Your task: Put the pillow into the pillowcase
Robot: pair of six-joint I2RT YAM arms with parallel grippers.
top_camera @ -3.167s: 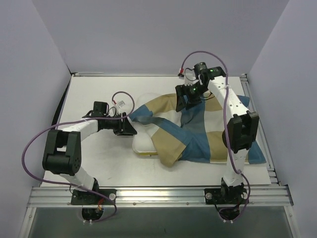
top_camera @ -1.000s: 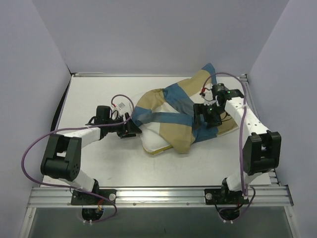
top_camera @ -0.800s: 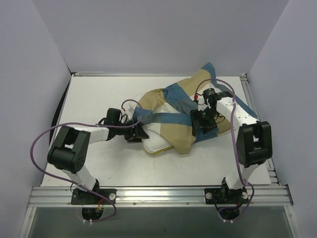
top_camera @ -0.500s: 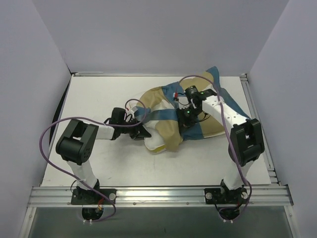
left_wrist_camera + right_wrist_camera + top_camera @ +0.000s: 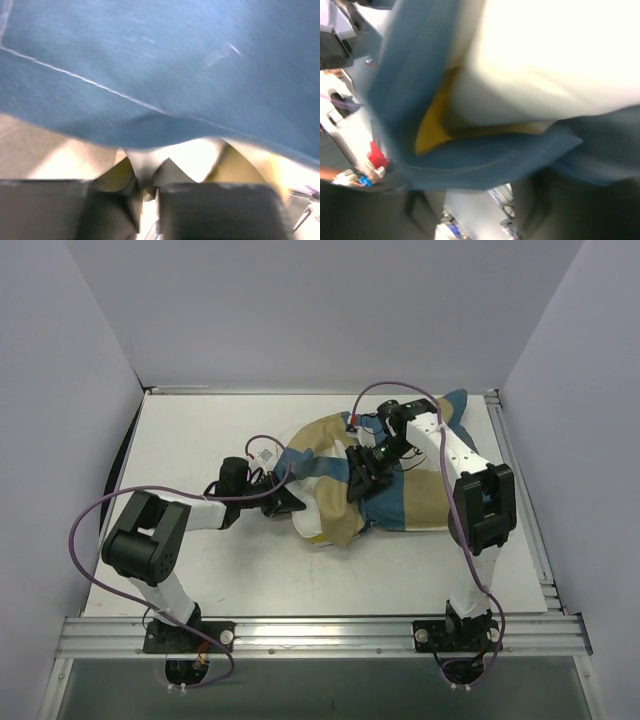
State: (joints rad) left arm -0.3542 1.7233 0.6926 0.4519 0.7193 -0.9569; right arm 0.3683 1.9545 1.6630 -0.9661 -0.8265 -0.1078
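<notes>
Nearest me, the pillow (image 5: 318,518) shows only its cream end poking out of the pillowcase (image 5: 410,502), which lies mid-table (image 5: 190,430) toward the right edge. My left gripper (image 5: 290,502) has just clenched on the case's blue hem. Farther back, the right gripper (image 5: 362,478) has slid leftward over the bundle. It sits uncovered, its jaws half open.

A white desk (image 5: 200,430) is enclosed by pale lavender walls (image 5: 320,310); an aluminium rail (image 5: 320,632) is fixed along its near edge.
</notes>
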